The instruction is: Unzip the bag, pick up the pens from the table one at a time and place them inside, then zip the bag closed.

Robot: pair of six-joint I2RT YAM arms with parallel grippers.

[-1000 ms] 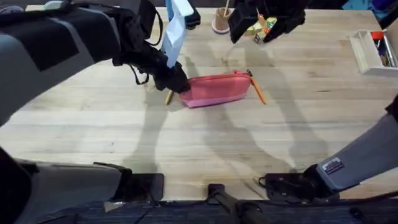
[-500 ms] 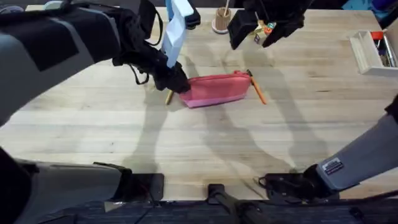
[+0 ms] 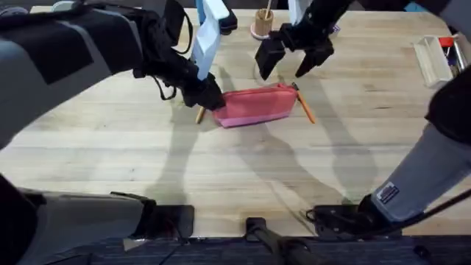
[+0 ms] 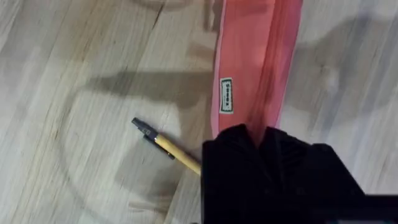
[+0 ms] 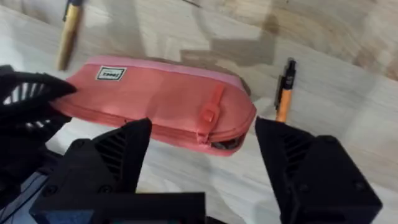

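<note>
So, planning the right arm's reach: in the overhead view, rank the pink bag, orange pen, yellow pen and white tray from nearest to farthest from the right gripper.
1. Bag, just below the right gripper.
2. Orange pen, at the bag's right end; nearly tied.
3. Yellow pen, at its left end.
4. White tray, far right edge.

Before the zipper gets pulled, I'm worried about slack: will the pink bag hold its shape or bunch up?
The bag looks like soft fabric, so it will probably bunch and slide. The left gripper pinching its end should help. The right gripper hovers open above the zipper tab.
</note>
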